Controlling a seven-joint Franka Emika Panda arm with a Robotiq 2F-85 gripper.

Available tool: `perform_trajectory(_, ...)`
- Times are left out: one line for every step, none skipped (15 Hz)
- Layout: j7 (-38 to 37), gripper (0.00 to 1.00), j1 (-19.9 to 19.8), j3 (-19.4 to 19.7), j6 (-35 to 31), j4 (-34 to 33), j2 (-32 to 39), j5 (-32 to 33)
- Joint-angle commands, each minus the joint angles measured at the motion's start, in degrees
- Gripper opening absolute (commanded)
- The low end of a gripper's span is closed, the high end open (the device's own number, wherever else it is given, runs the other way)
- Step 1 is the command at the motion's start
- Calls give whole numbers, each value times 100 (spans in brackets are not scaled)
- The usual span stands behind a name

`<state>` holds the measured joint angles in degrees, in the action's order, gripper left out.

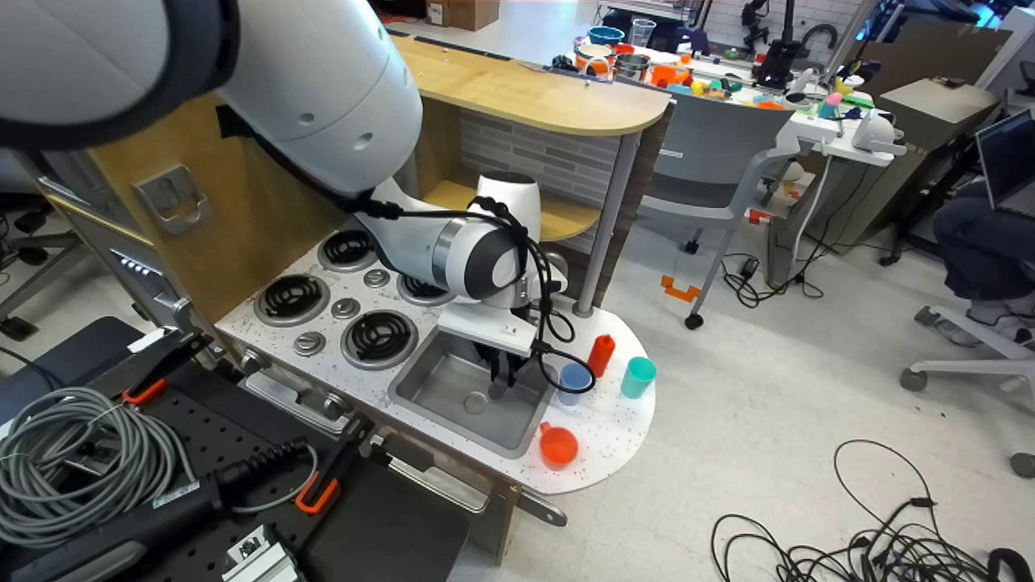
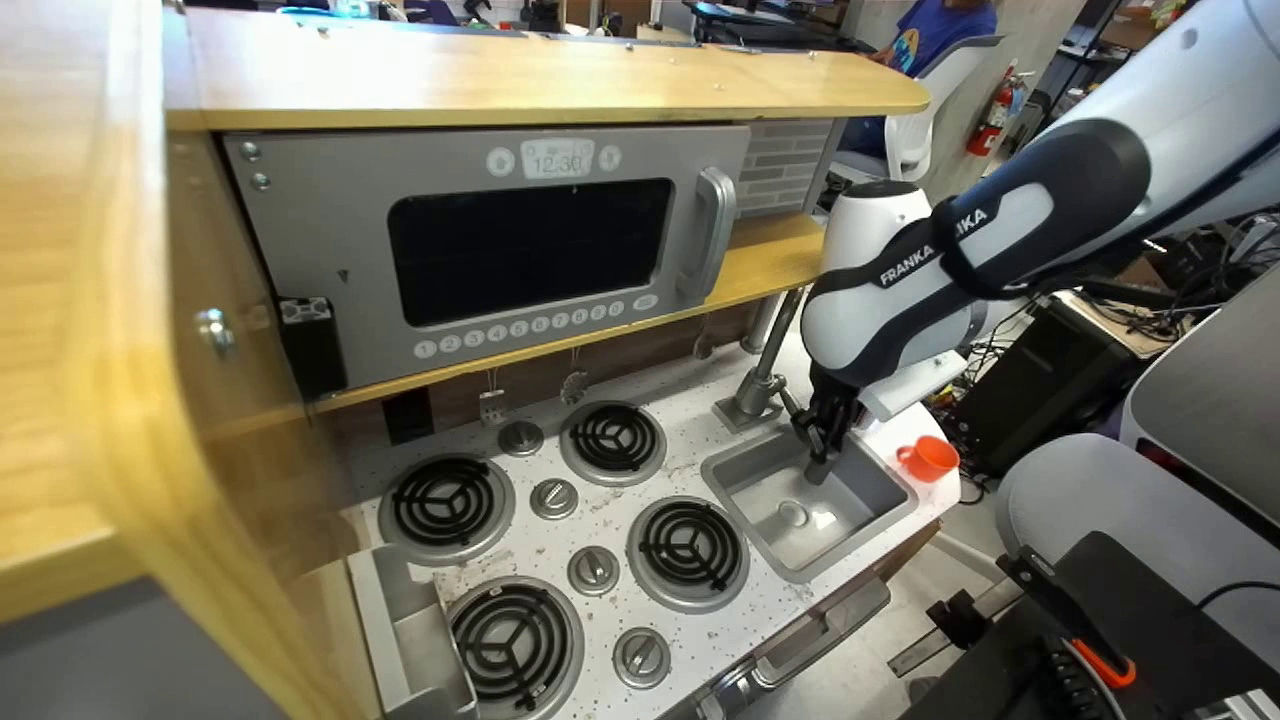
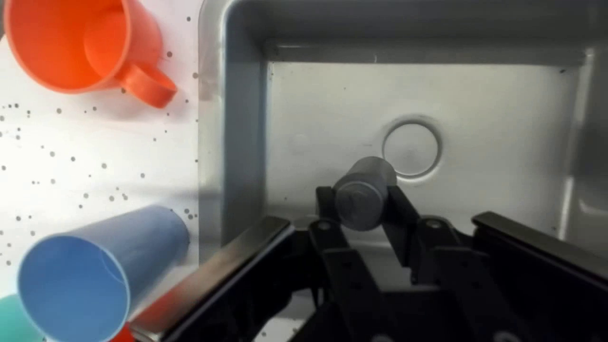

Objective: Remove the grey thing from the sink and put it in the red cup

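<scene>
Wrist view: I had the gripper (image 3: 362,205) clamped on the grey cylinder (image 3: 374,170), with contact on both sides of the piece. The cylinder was inside the sink (image 3: 489,104), just beside the round drain recess (image 3: 411,148); whether its lower end touched the sink floor, I could not tell. On the speckled counter (image 3: 109,152) I recorded the red cup (image 3: 80,45), its handle (image 3: 149,88) turned towards the sink, and near it the blue cup (image 3: 130,254). In an exterior view I had the arm (image 1: 331,97) reaching down to the sink, the gripper within its outline. The red bottle (image 1: 601,354) and the teal cup (image 1: 639,377) stood close to the blue cup; the red cup stood upright, a little apart from that group and just beside the sink. In an exterior view I noted a microwave (image 2: 530,250) over the counter and a stove burner (image 2: 690,550) beside the sink; I confirmed the cylinder at a tilt, protruding below the gripper within the sink, with the red cup on the counter across the sink from the burner.
</scene>
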<state>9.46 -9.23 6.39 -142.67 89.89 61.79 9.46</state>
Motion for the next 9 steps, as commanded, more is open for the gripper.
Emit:
perform_trajectory(58, 7, -80, -196, 63, 1009, -1056, -180)
perform_trajectory(-21, 7, -70, -168, 157, 1131, -1226, -211)
perform_trajectory(-63, 7, -81, -132, 215, 1314, -1381, -259)
perform_trajectory(-87, 7, -102, -109, 234, 1448, -1523, -291)
perform_trajectory(-140, 7, -117, -72, 256, 1574, -1684, -329)
perform_trajectory(-183, 7, -128, -27, 228, 1691, -1825, -355)
perform_trajectory(-229, 7, -148, 26, 197, 1793, -1965, -361)
perform_trajectory(-264, 7, -176, 72, 204, 1841, -2065, -373)
perform_trajectory(-319, 7, -192, 146, 165, 1902, -2168, -370)
